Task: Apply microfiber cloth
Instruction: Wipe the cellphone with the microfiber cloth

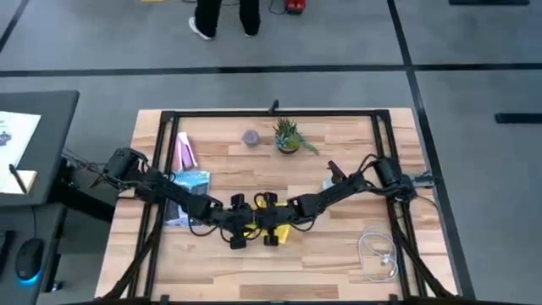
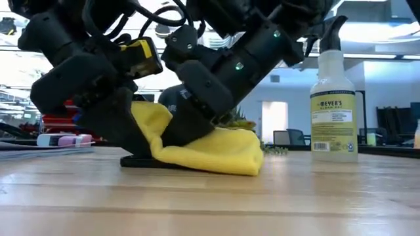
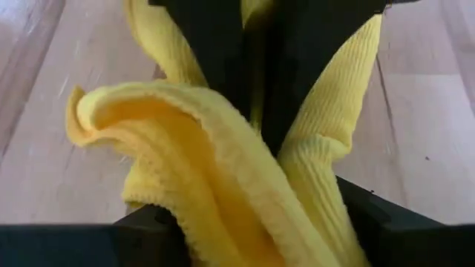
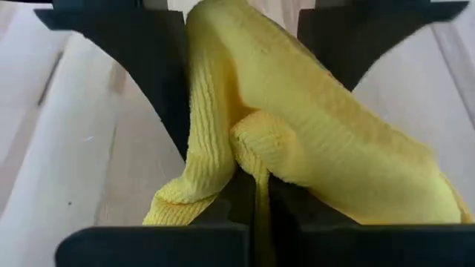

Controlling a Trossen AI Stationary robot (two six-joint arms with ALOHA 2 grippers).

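Both claws meet mid-worktop near front edge: left claw (image 1: 240, 230) and right claw (image 1: 269, 229) clamped on yellow cloth (image 2: 209, 149) (bunched over phone (image 2: 136, 161)). Wiping step; next needs spreading flat.

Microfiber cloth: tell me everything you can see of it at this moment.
The bright yellow microfiber cloth is soft ribbed fabric, bunched into thick folds rather than spread flat. It lies near the middle of the wooden table, one end draped over a flat black object beneath it. The left gripper and right gripper are both shut on its folds, meeting over it.
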